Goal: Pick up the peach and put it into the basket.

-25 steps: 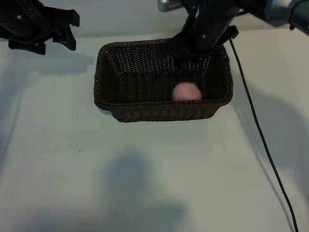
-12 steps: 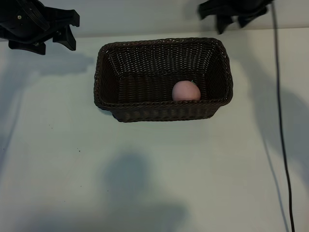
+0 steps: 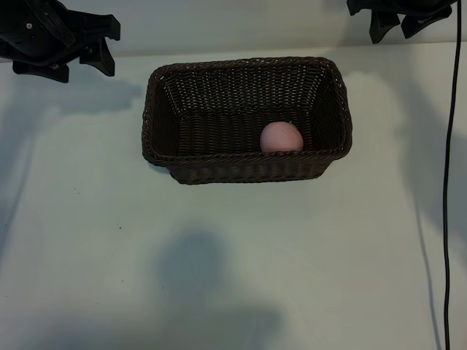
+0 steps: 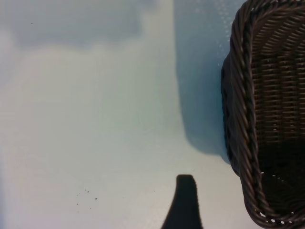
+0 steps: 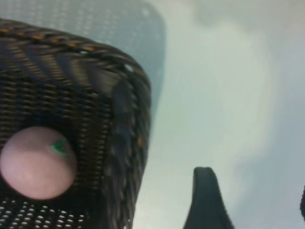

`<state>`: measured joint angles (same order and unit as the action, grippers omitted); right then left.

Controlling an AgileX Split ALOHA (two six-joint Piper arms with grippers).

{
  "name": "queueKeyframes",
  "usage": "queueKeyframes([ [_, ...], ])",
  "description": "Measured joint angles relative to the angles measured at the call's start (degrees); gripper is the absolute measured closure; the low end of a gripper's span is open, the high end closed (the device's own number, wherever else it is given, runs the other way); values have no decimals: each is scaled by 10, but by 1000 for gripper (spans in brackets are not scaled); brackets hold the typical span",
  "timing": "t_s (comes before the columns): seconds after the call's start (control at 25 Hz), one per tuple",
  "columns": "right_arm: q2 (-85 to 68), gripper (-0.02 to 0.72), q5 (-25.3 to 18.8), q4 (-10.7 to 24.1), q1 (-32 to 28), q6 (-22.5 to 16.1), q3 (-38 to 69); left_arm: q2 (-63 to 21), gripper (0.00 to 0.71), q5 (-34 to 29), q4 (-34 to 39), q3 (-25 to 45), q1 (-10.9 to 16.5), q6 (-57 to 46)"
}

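I see the peach (image 3: 282, 137) lying inside the basket (image 3: 246, 173), against its near wall and toward the side of my right claw (image 3: 400, 23). This right claw is above the tabletop (image 3: 233, 255), beyond the far right corner of the basket and apart from it; its fingers stand wide and hold nothing. My left claw (image 3: 82, 64) is parked beyond the far left corner of the basket, also wide and empty. A black cable (image 3: 449, 182) runs along the right side.
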<state>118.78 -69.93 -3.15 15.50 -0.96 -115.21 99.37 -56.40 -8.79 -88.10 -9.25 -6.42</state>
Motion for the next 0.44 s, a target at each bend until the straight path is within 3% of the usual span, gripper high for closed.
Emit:
queueKeyframes([
  [0.44, 0, 238, 0, 0, 0, 4, 0, 0, 125, 0, 0, 0, 0, 1],
])
